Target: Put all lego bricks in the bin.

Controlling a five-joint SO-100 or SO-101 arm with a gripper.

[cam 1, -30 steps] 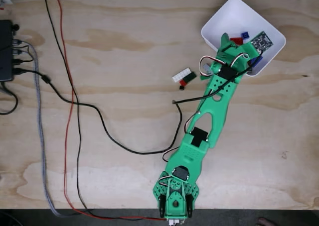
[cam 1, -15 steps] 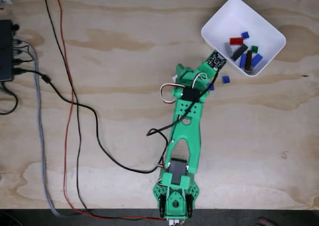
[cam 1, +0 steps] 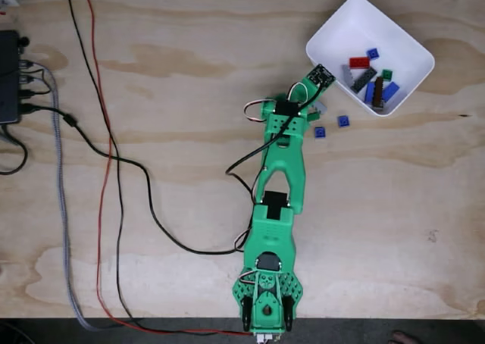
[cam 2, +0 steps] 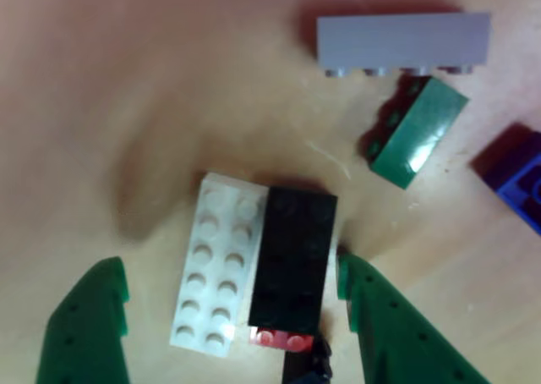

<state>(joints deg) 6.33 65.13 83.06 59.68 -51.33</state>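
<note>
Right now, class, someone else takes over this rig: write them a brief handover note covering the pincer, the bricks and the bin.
Pincer: open, empty, straddling a white brick and black brick on the table.
Nearby on the table: grey brick, green brick, two small blue bricks.
Done: several bricks lie in the bin.
Left: grab the white and black pair, bin them, then the loose ones.

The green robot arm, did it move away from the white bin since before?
Yes. The green plastic robot arm has pulled back out of the white shallow plastic bin, swinging left in the fixed view; its tool now hangs open over table bricks.
</note>
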